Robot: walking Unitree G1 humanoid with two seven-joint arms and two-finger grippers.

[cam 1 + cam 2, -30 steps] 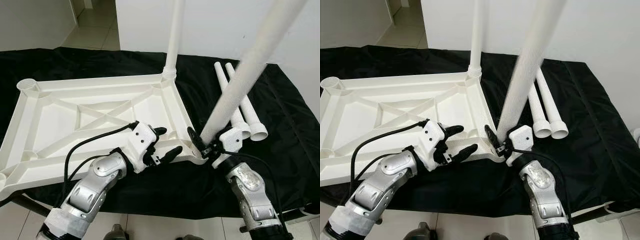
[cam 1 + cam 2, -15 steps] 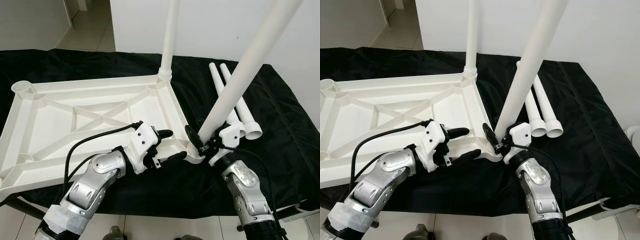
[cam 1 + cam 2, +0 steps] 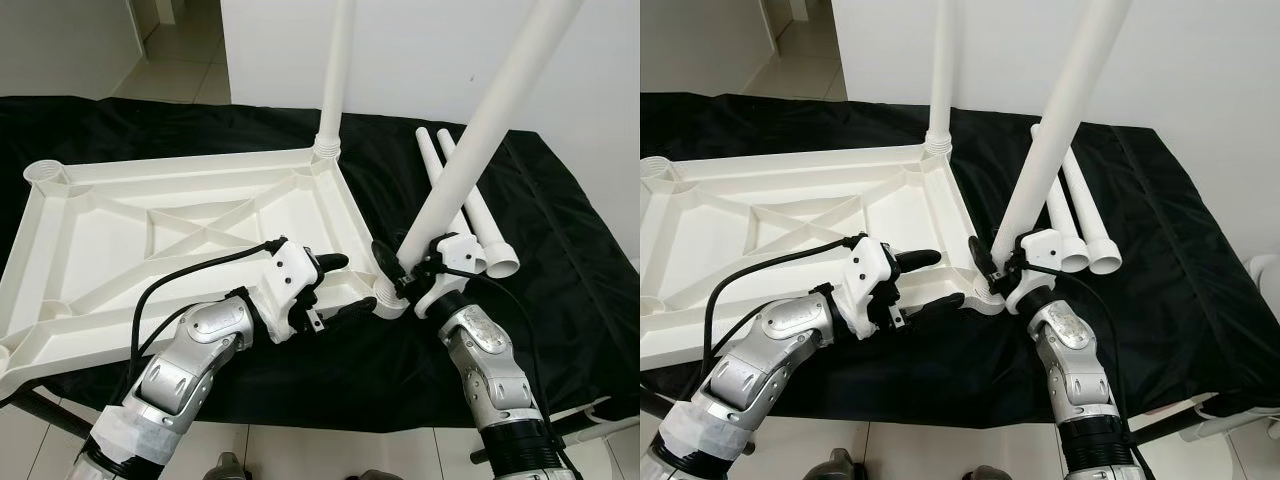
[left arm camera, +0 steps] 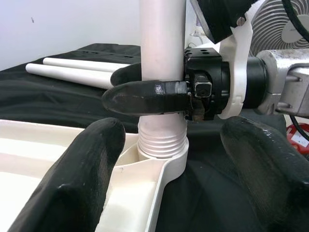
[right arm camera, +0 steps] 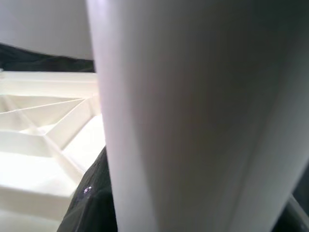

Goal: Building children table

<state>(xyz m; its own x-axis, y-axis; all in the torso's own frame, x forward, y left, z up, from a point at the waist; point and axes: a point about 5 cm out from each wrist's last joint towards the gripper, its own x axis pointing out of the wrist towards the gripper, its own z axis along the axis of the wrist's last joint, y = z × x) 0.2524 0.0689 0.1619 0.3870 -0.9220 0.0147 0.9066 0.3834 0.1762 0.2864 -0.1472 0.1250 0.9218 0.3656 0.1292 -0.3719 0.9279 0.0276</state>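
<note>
From the head views, a white plastic tabletop (image 3: 190,230) lies upside down on the black-draped desk (image 3: 560,260), its ribbed, cross-braced underside facing up and its long axis running across the desk from the left edge toward the middle; one white leg (image 3: 335,70) stands upright in the tabletop's far right corner socket; a second white leg (image 3: 480,130) has its lower end at the near right corner socket (image 3: 390,300) and leans up and away to the right, out past the top of the picture; two spare legs (image 3: 470,215) lie side by side on the cloth near the desk's right edge, flared ends toward the robot; the right end effector (image 3: 400,278) pinches the leaning leg just above the socket; the left end effector (image 3: 335,290) sits at the tabletop's near rim just left of that socket, fingers spread; no writing or label can be read on any part; from the left wrist view, the leg's ribbed collar (image 4: 161,140) sits in the round socket, black fingers (image 4: 145,96) of the right end effector clasp the tube above it, and the left fingers (image 4: 82,179) stand apart on either side; from the right wrist view, the smooth white leg (image 5: 193,116) stands close before the lens with the ribbed tabletop (image 5: 43,145) behind.
</note>
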